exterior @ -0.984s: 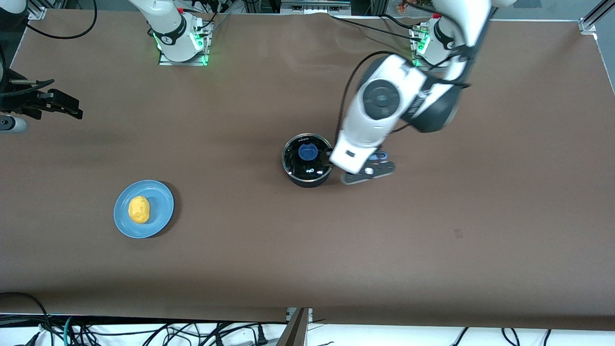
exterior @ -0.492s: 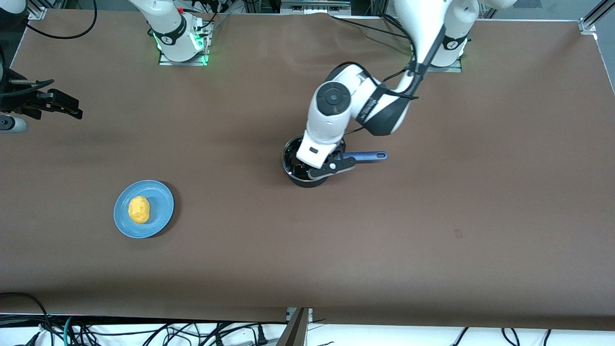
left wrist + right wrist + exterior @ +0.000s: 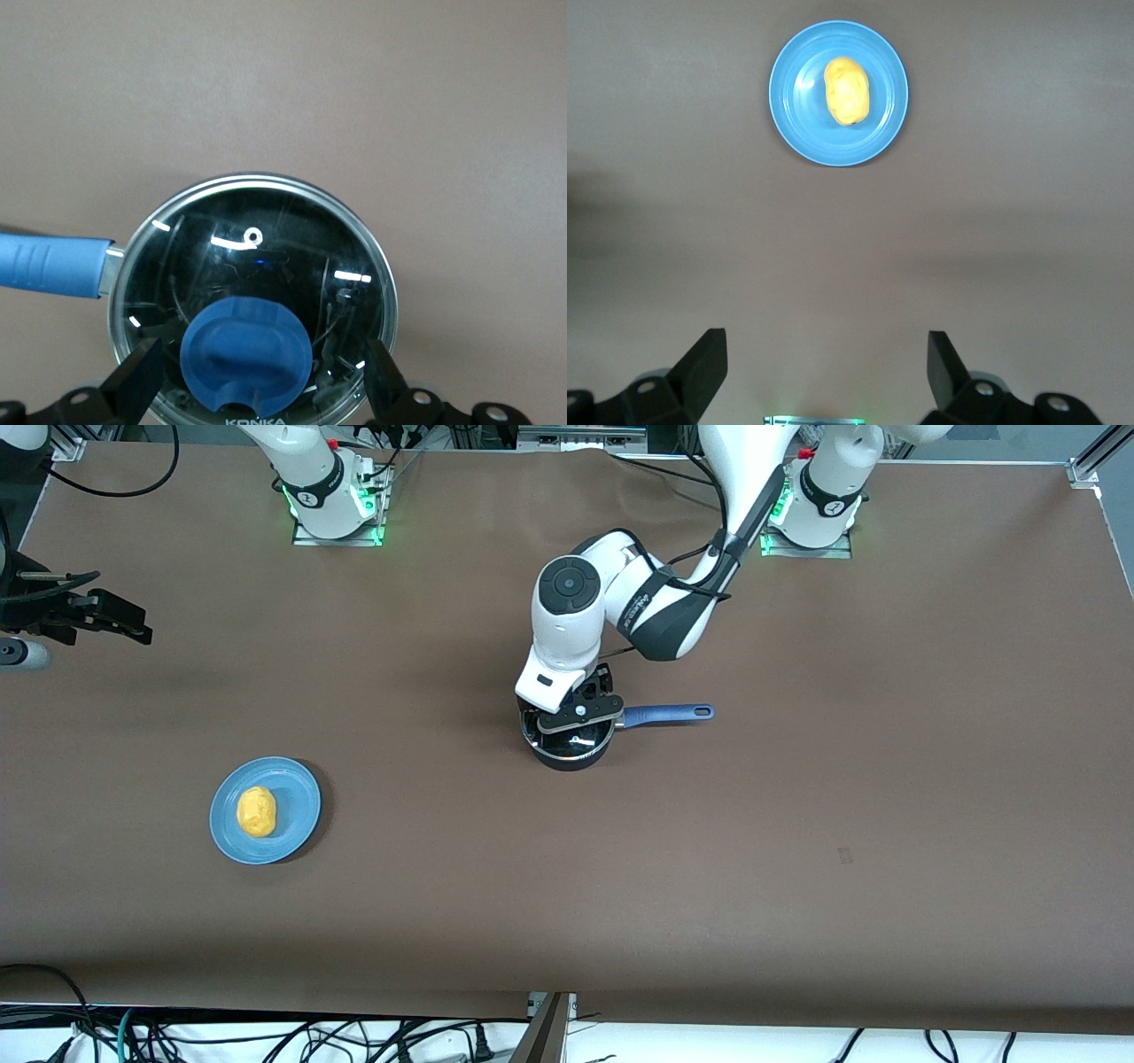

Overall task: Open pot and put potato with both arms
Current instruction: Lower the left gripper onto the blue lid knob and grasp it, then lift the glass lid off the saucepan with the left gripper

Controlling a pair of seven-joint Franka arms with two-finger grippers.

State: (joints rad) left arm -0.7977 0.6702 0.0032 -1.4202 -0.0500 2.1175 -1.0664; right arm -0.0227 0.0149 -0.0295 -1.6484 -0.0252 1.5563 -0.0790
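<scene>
The left arm (image 3: 620,593) has moved a short way from beside the pot toward the middle across the two earlier pictures. One second ago the left gripper (image 3: 578,719) hung over the handle (image 3: 666,713), beside the pot (image 3: 567,742), and hid most of that handle. Half a second ago it had reached the pot's rim on the handle side. It now stands directly over the lid (image 3: 252,297), hiding the knob (image 3: 246,358) in the front view, and the handle shows in full. In the left wrist view the fingers (image 3: 135,382) are spread wide, one on each side of the knob.
</scene>
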